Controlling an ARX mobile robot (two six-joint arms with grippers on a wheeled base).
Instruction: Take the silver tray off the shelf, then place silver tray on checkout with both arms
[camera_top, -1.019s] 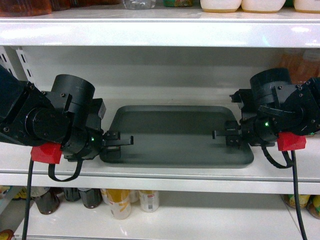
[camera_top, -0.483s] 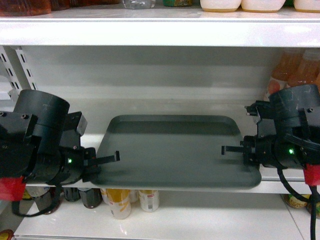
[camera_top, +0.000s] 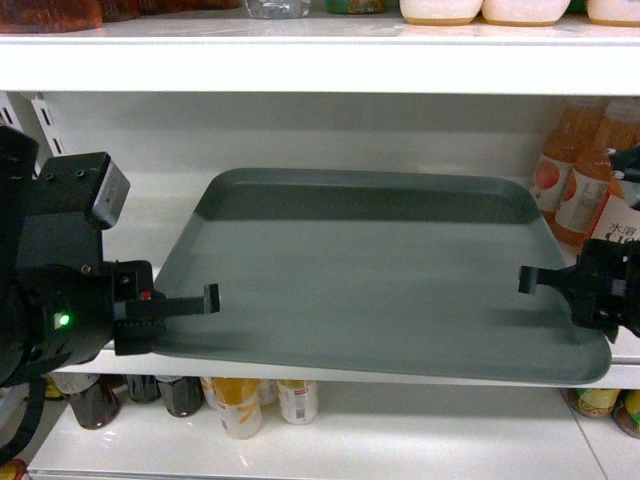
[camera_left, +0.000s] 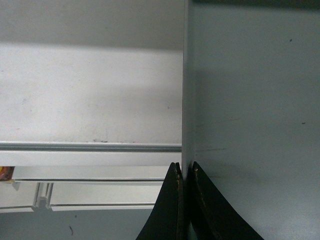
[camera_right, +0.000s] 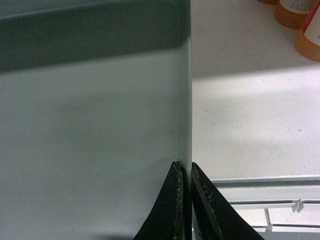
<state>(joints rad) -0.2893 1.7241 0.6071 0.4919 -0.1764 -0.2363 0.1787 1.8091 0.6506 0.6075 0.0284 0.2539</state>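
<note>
On my head camera I count one silver tray, held between two grippers: my left gripper pinches the tray's left rim and my right gripper pinches its right rim, each with one thin finger lying over the tray floor. The tray's near edge juts out past the glossy front lip of the shelf, and its far edge sits in under the upper shelf board. To the right, just beside the tray's far right corner, I see three orange drink bottles standing on the shelf; on the board below I count a few cans and bottles, partly hidden. Bare white shelf lies to the left of the tray. On my left wrist camera there is one tray edge running straight up the picture, and my two fingertips are pressed together on it with only the rim between them; white shelf surface spreads free to the left, ending at one metal front rail. On my right wrist camera I see the same arrangement: two fingertips clamped on the tray's rim, the tray floor filling the left side, bare shelf to the right, and three orange bottles at the top corner, well apart from the fingers.
</note>
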